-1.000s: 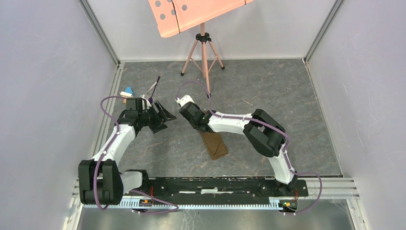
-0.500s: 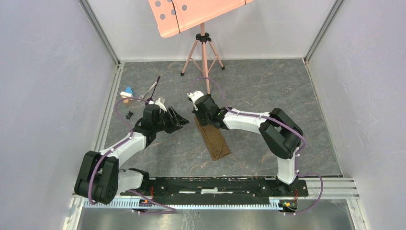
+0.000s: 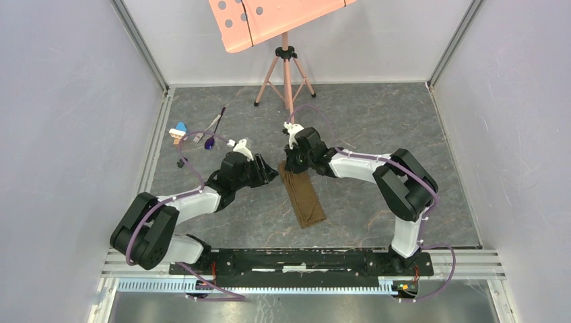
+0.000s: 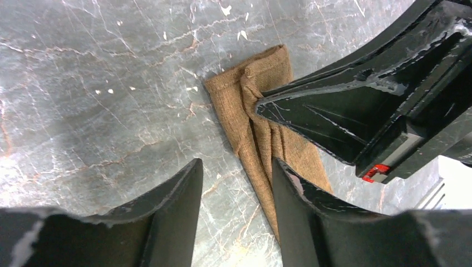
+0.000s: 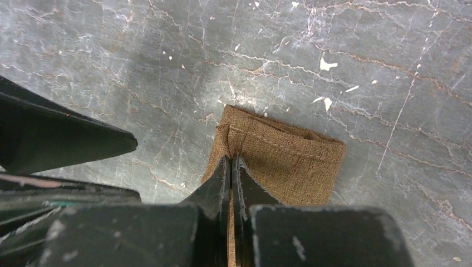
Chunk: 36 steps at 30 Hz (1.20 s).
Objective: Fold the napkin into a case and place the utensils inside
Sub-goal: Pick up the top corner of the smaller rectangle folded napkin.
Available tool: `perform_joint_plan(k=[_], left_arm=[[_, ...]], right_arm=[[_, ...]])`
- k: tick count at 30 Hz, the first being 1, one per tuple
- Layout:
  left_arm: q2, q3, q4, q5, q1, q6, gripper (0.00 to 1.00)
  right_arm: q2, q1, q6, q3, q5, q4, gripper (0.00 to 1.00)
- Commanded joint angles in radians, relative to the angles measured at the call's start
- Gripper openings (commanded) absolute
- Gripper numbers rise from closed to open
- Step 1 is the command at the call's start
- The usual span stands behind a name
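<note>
The napkin [image 3: 308,202] lies as a narrow olive-brown case, running from mid-table toward the near edge. My right gripper [image 3: 290,167] is at its far end, shut on a raised fold of the cloth [image 5: 289,161], which shows between the closed fingers [image 5: 231,162]. My left gripper [image 4: 236,167] is open just to the left, one finger [image 4: 189,183] over bare table and the other [image 4: 289,189] over the napkin's left edge [image 4: 245,117], holding nothing. The utensils lie at the far left: a silver fork [image 3: 202,133] and a purple-bowled spoon [image 3: 211,142].
A blue, white and tan toy block [image 3: 178,130] and a tiny black piece [image 3: 180,161] lie near the left wall. A pink tripod stand [image 3: 286,67] is at the back. Grey walls enclose the marbled table [image 3: 377,121].
My left arm has swung right from beside the utensils to the napkin's far end, its jaws narrowing. My right gripper has shifted slightly at the napkin's far end, staying shut.
</note>
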Motion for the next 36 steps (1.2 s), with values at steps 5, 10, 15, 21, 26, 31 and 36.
perform_joint_plan(k=[5,10,15,21,26,31,36], left_arm=[[0.078,0.07,0.022,-0.085,-0.023,0.077,0.4],[0.124,0.093,0.015,-0.108,-0.046,0.096,0.47],[0.169,0.126,0.002,-0.155,-0.087,0.148,0.5],[0.195,0.158,-0.015,-0.262,-0.142,0.19,0.46],[0.227,0.196,-0.033,-0.308,-0.174,0.231,0.42],[0.245,0.213,-0.024,-0.345,-0.217,0.276,0.41],[0.274,0.239,-0.033,-0.391,-0.243,0.309,0.41]], right_arm=[[-0.069,-0.037,0.076,-0.023,-0.147,0.065,0.0],[-0.078,-0.055,0.087,-0.019,-0.191,0.053,0.0],[-0.07,-0.063,0.089,-0.011,-0.226,0.053,0.0],[-0.073,-0.065,0.088,-0.006,-0.22,0.044,0.0],[-0.07,-0.065,0.087,0.005,-0.221,0.034,0.0],[-0.069,-0.066,0.082,0.011,-0.221,0.024,0.0],[-0.07,-0.066,0.083,0.006,-0.224,0.026,0.0]])
